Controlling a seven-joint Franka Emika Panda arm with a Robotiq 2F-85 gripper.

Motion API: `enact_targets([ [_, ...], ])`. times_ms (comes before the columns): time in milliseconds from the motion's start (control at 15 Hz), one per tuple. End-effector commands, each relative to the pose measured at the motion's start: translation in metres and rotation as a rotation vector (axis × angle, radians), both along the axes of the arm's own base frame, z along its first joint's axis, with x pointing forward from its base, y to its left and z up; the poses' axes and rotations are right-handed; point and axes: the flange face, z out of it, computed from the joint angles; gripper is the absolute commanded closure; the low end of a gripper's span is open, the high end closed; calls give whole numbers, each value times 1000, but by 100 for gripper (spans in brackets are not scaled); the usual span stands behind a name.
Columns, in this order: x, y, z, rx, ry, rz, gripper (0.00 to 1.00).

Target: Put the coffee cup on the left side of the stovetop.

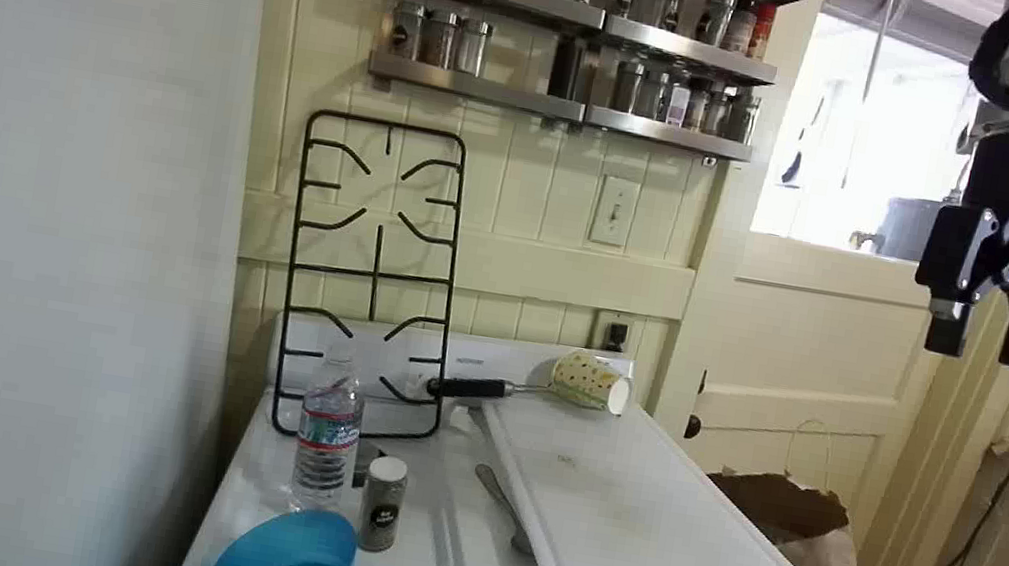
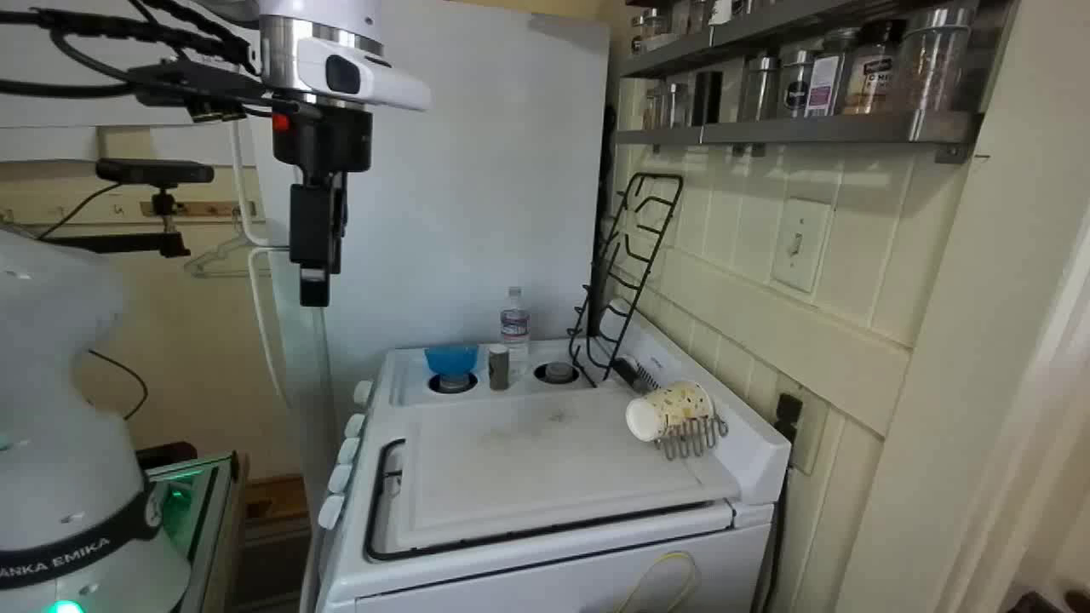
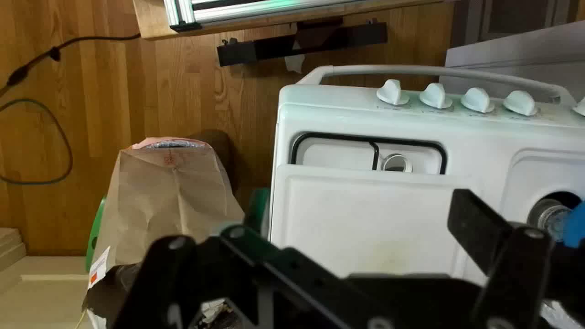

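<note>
The coffee cup is cream with coloured specks and lies on its side at the back of the stove. In an exterior view, the cup rests on the wire head of a black-handled utensil, over the back of a large white board. It is out of the wrist view. The stovetop is white enamel; the board covers much of it, and it also shows in the wrist view. My gripper is open and empty, high above and apart from the stove. It also shows in the wrist view.
A blue bowl, a spice jar and a water bottle stand on the stove's left part. A black grate leans against the wall. A spoon lies beside the board. A paper bag stands beside the stove.
</note>
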Motion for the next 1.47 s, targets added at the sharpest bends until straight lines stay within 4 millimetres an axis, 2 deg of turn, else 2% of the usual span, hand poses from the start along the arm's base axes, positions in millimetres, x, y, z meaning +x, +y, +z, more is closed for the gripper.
enact_targets([
  [0,0,0,1,0,1,0,0],
  [800,0,0,1,0,0,0,0],
  [1000,23,-6,5,24,-37,-222,0],
  [1200,63,-14,22,40,-140,-367,0],
  [1400,110,-26,29,8,-230,-517,0],
])
